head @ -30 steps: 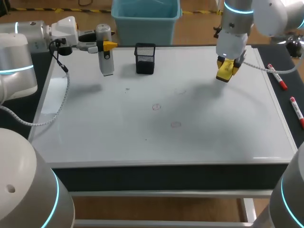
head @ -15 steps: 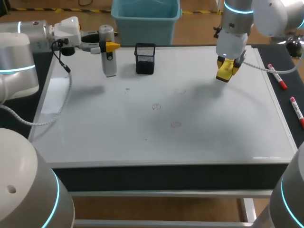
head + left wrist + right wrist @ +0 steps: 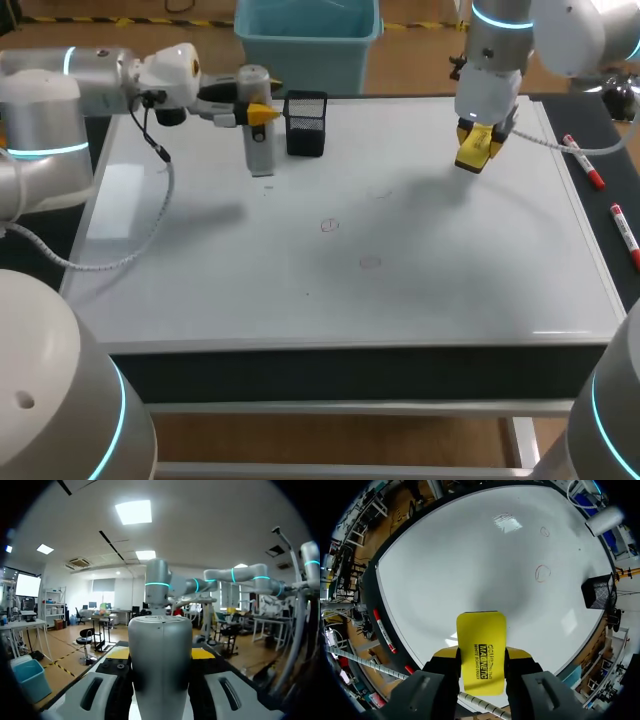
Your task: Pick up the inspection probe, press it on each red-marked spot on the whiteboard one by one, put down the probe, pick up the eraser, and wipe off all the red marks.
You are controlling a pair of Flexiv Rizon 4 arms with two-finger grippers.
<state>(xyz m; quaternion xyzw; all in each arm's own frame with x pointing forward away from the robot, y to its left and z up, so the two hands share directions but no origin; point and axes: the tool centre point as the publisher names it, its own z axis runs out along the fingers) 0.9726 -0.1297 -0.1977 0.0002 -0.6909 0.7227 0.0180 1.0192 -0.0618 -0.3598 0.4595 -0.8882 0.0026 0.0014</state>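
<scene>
Left arm [image 3: 60, 95] level, left pincer [image 3: 258, 108] gripping; right arm [image 3: 495, 60] vertical, right pincer [image 3: 477, 150] gripping, pointing down.

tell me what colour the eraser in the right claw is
Yellow eraser with black print; clearest in the right wrist view.
</scene>
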